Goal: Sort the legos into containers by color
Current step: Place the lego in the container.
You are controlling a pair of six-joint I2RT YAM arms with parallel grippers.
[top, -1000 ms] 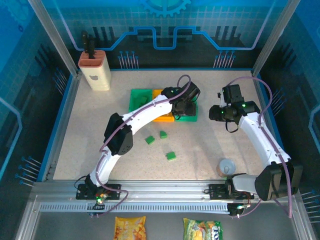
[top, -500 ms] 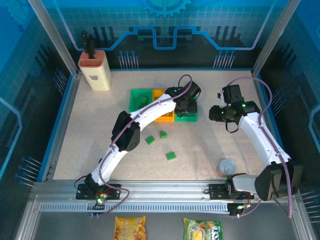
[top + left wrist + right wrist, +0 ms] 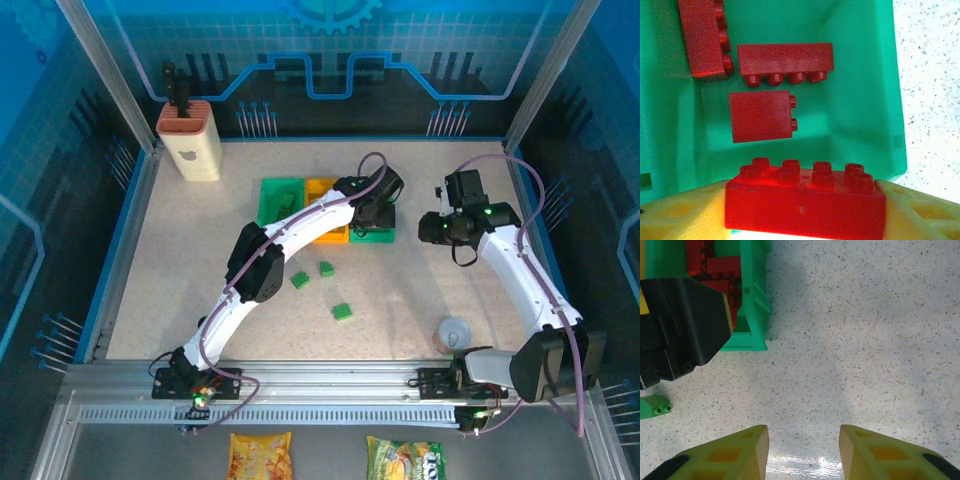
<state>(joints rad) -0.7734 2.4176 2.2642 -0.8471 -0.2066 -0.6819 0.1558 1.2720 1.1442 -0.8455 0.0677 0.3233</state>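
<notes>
The containers stand in a row at the table's back: a green bin (image 3: 278,198), an orange one (image 3: 322,232) and a right green bin (image 3: 373,236). My left gripper (image 3: 372,214) hangs over the right green bin (image 3: 865,100), opening around a red lego (image 3: 805,205) that spans both yellow fingers. Below it three red legos (image 3: 760,117) lie in that bin. Three green legos (image 3: 300,280) (image 3: 326,268) (image 3: 342,312) lie loose on the table. My right gripper (image 3: 430,225) (image 3: 804,450) stands open over bare table, right of the bin (image 3: 752,300).
A beige holder (image 3: 190,142) stands at the back left. A grey cup (image 3: 453,332) sits near the right arm's base. A green lego (image 3: 654,406) and the left arm's black head (image 3: 680,330) lie left of my right gripper. Snack bags (image 3: 260,455) lie beyond the front rail.
The left arm has stretched a little farther, carrying the red lego over the right green bin. The right arm has not moved.
</notes>
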